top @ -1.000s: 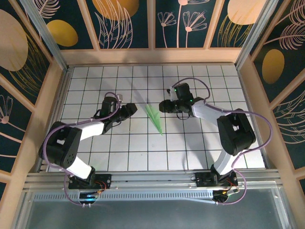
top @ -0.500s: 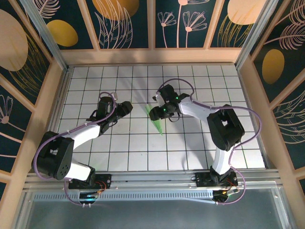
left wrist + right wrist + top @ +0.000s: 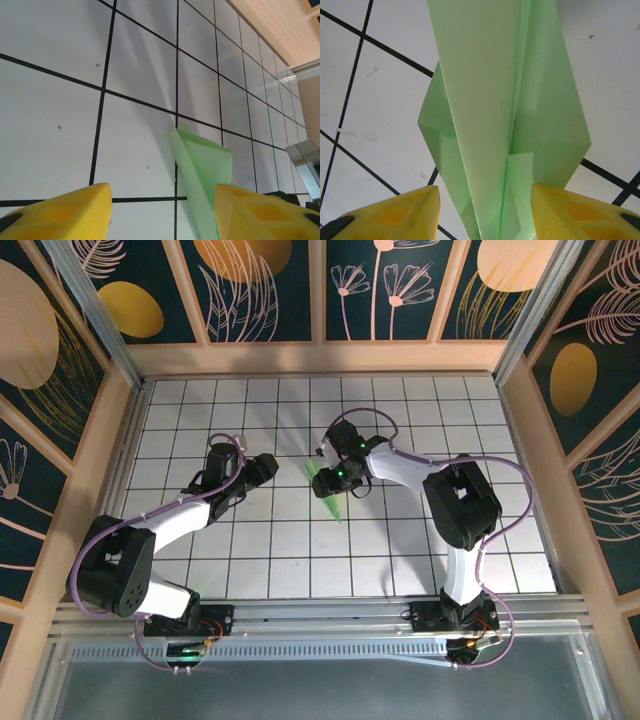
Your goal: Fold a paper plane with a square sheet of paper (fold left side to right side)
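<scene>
We see the slim, creased pale-green paper plane [image 3: 490,125] at the centre of the white grid-tiled tabletop [image 3: 250,550], the right gripper [image 3: 484,190] straddling it with 2 fingers apart, the left gripper [image 3: 160,187] parted and empty beside it, so final creasing likely needs a centred pinch.

Item count: one paper plane [image 3: 329,495] directly ahead of the right gripper [image 3: 323,479]; two grippers, including the left gripper [image 3: 272,465].

Matt, creased paper plane [image 3: 490,100] on smooth white grid tiles [image 3: 375,130].
</scene>
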Available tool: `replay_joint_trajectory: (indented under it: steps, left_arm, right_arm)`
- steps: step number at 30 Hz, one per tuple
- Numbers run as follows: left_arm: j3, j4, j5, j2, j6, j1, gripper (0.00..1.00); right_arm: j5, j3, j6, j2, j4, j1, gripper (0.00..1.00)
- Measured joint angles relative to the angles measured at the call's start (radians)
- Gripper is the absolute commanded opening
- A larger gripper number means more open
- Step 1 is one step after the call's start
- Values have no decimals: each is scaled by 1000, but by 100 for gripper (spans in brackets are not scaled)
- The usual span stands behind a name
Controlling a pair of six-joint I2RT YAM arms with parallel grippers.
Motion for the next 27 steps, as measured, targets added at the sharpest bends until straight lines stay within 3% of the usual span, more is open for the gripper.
replay_joint_trajectory:
  steps: [12,27]
  left_arm:
    - [0,-16,0,0,3,0,57]
    - [0,-18,0,0,3,0,57]
  right_arm:
    - [36,18,-5,15,-28,3,25]
    - [88,35,-3,55,-61,29,18]
